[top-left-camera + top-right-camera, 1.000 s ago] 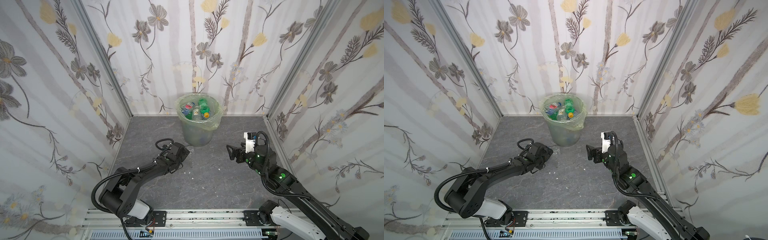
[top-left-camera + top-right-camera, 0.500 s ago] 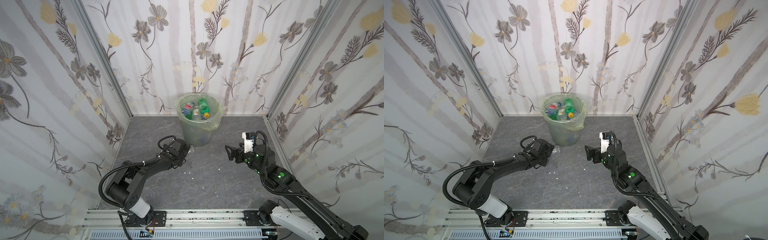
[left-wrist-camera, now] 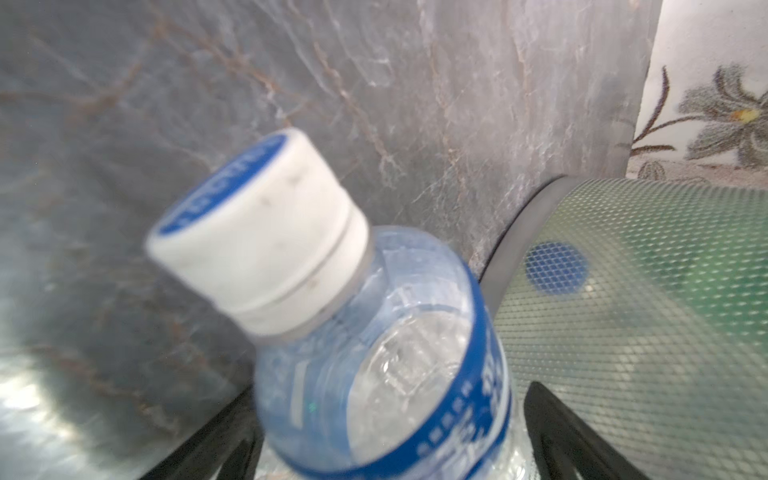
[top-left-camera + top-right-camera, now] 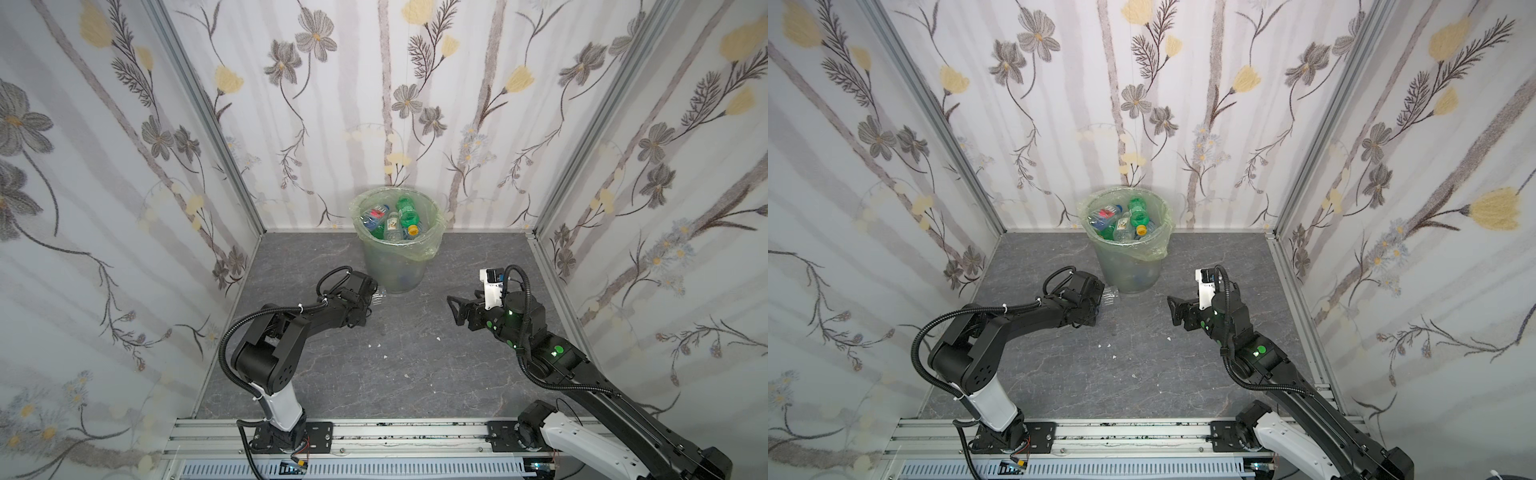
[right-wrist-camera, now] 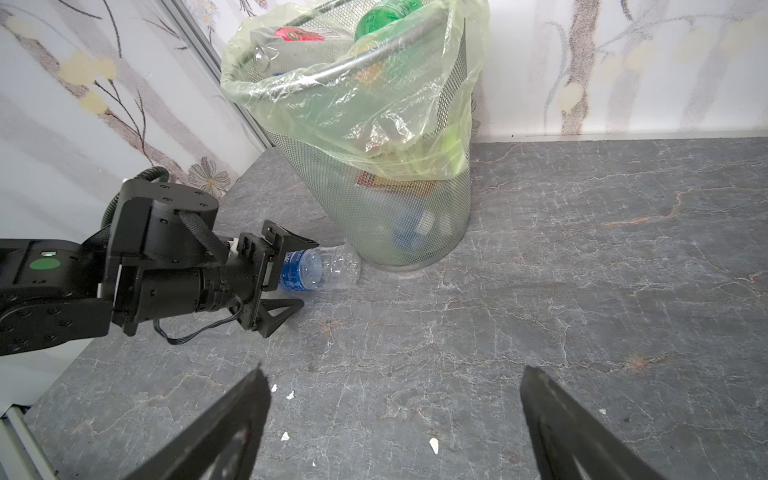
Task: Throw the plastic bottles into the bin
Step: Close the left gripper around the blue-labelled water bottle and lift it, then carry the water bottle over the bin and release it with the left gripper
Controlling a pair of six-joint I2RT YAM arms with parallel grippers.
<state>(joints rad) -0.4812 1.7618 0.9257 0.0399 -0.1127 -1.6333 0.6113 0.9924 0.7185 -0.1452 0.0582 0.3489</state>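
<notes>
Water bottle (image 5: pixel 328 266): lying just beside bin (image 5: pixel 395 208) base
Left tool (image 5: pixel 305 271): jaws wide, unclamped, astride bottle's capped end
Right tool (image 5: pixel 395 374): open, empty, apart from bin

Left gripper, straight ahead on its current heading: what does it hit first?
The clear bottle, lying between the open fingers of the left gripper; just past it stands the bin, though how squarely is unclear.

Print on bottle cap (image 3: pixel 257 232) and blue label (image 3: pixel 492 395) is illegible.
</notes>
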